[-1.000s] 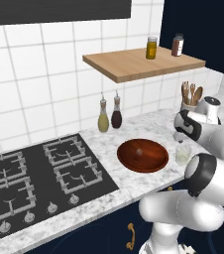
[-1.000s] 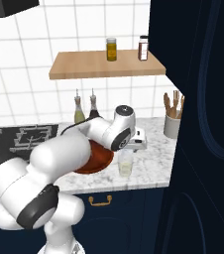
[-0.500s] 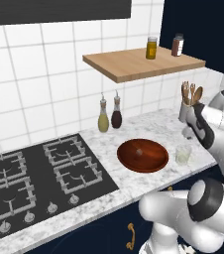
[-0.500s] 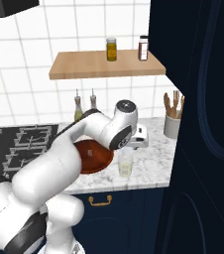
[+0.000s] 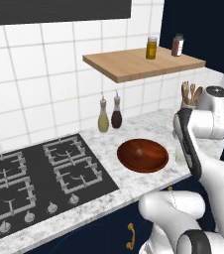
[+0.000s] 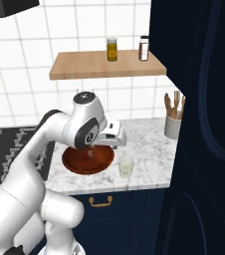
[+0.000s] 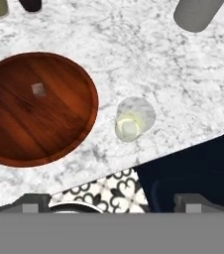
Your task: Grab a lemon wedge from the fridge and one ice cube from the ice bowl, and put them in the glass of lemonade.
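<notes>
Your gripper (image 7: 111,201) hangs empty over the counter's (image 7: 148,59) front edge, fingers spread wide. The ice cube (image 7: 38,90) lies alone in the ice bowl (image 7: 15,134), beside the glass of lemonade (image 7: 135,119). Judge it tiny, hard and slick: pinch opposite flat faces squarely.

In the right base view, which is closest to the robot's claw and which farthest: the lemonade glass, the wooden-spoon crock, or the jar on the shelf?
From the gripper:
1. Glass of lemonade, just below it, at the counter's front.
2. Utensil crock, to the right by the wall.
3. Yellow jar, high on the shelf.
</notes>
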